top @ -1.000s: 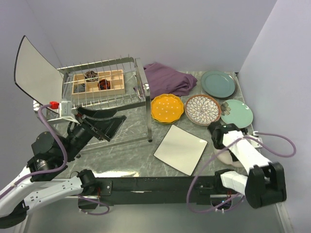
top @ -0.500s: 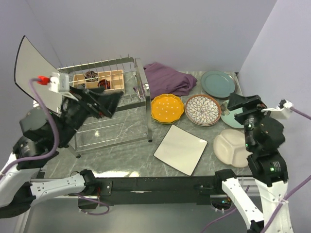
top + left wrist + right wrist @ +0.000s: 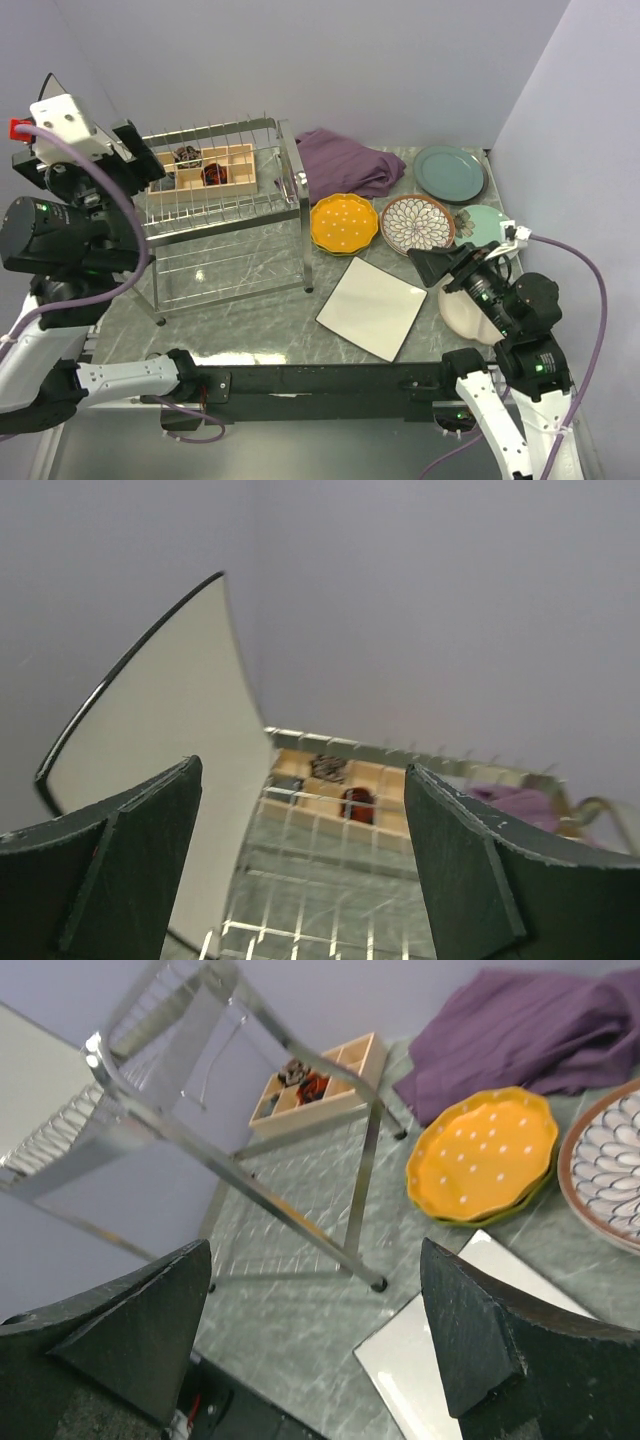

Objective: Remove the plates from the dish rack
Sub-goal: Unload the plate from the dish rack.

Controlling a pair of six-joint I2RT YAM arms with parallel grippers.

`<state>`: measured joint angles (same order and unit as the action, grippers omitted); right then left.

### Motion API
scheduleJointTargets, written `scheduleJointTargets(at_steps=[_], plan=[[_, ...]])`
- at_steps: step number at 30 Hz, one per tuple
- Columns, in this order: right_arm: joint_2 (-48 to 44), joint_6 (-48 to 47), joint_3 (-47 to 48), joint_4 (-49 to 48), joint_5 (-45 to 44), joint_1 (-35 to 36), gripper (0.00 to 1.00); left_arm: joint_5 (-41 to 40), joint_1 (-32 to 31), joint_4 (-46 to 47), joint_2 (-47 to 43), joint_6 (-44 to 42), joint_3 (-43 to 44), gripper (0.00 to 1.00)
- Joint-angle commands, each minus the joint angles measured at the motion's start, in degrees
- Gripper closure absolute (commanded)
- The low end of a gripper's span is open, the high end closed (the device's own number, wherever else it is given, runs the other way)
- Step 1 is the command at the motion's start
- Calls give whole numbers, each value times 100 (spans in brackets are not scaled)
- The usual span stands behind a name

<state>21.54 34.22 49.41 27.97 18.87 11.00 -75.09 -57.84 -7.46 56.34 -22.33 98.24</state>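
Late stage of unloading. One square plate is standing on edge, tilted, at the left end of the rack. No other plate is showing among the wires (the box on the upper tier is not part of the job).

The left gripper is hanging high beside that end, jaws spread wide and holding nothing. In the wrist view the plate's edge is lying just behind the finger on the left.

The right gripper is likewise gaping and empty. It is hovering high over the table near a second square plate, an orange plate and a patterned plate, all lying flat.

The step in hand appears to be the approach to the last racked plate. The next move is probably calling for the left gripper to swing leftward until the dark rim passes between its fingers. It would then need to close firmly and lift straight up, clear of the prongs, before carrying the plate to the table.
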Motion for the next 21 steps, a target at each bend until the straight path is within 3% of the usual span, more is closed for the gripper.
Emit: scheduleJointTargets(at_steps=[1,5,11,17,21], plan=[[-360,103,-308,-519,494,16,10,-990,-16,1601,-246,-1776,-183,14],[-633,120,-300,-529,486,24,9,-1174,-25,1195,-386,-1345,-15,17],[-844,296,-598,-775,565,16,9,-1350,-16,1546,-711,-1600,-481,15],[-906,331,-880,-942,670,24,9,-1351,-16,607,-1036,-740,-349,14],[-959,349,-1020,-1056,626,24,8,-1491,-16,518,-1195,-607,-831,15]])
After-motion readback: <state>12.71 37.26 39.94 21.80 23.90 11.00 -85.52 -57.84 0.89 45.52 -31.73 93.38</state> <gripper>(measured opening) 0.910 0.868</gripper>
